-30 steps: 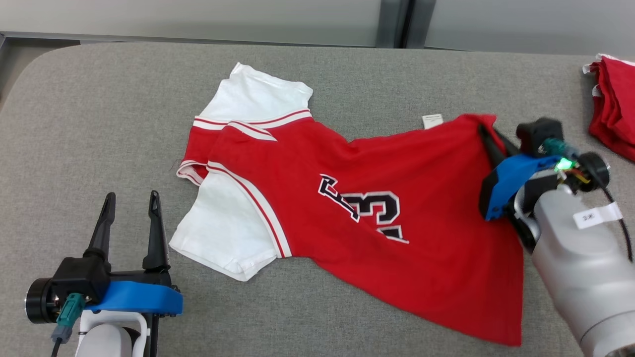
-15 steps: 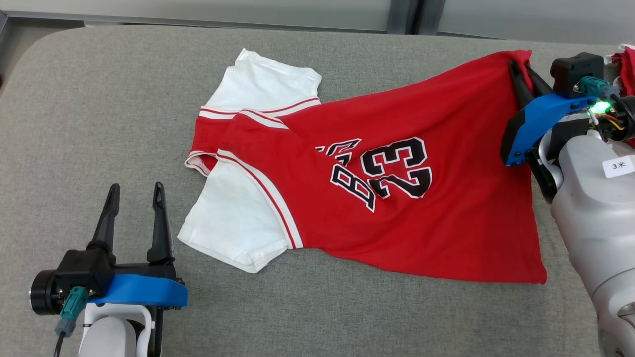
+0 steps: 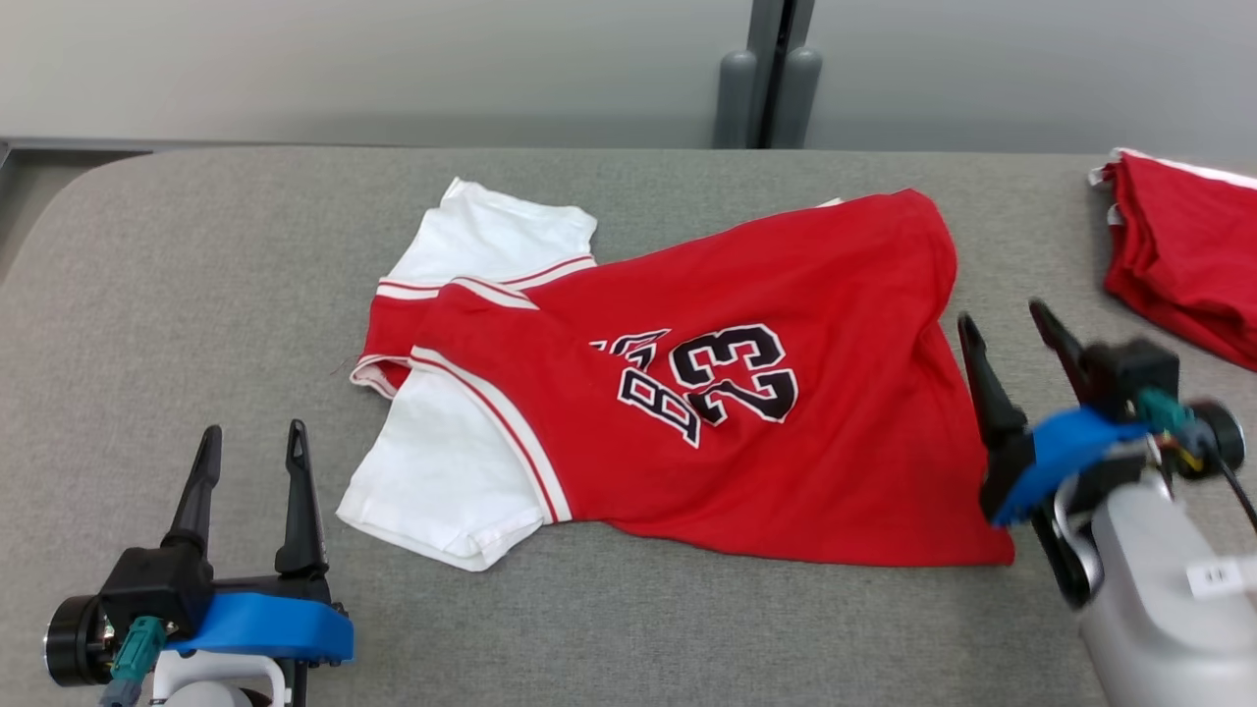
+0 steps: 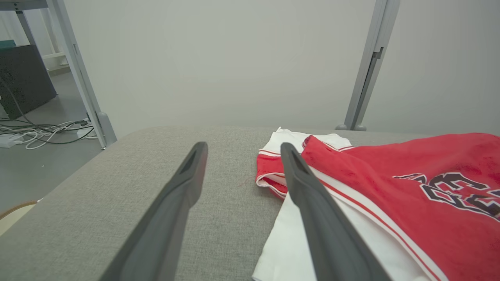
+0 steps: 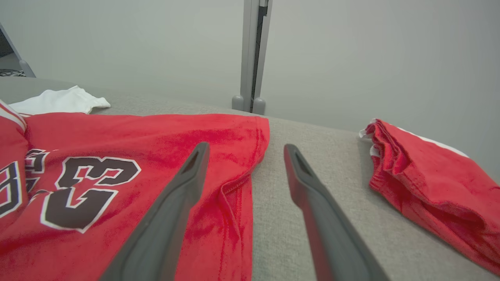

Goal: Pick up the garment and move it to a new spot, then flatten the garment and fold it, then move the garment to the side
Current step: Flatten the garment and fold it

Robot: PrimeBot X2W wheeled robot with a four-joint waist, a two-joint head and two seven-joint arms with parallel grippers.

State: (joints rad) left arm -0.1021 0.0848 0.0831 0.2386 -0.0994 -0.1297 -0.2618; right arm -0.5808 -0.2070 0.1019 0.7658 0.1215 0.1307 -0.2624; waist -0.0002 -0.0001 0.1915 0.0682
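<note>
Head view: the shirt (image 3: 737, 422) lies number side up on the grey table (image 3: 196, 255), with its long axis running from the white sleeves at 9 o'clock to the red hem at 3 o'clock. The right gripper (image 3: 1002, 314) is open and empty just beside the hem, with the shirt at its 9 o'clock. The left gripper (image 3: 252, 432) is also open and empty, apart from the cloth, and the near sleeve (image 3: 442, 491) is at its 2 o'clock. A red pile (image 3: 1188, 255) sits well apart at the table's 2 o'clock

Left wrist view: the spread fingers point over bare table, and the shirt (image 4: 390, 183) stretches away toward 3 o'clock. The nearer finger does not touch the sleeve

Right wrist view: the hem edge (image 5: 250, 183) runs from 12 to 6 o'clock between the spread fingers, one finger over red cloth and the other over bare table

Each arm is nearer its own end, so flattening probably means the right taking the hem, the left the sleeve end, and both pulling apart along that axis
</note>
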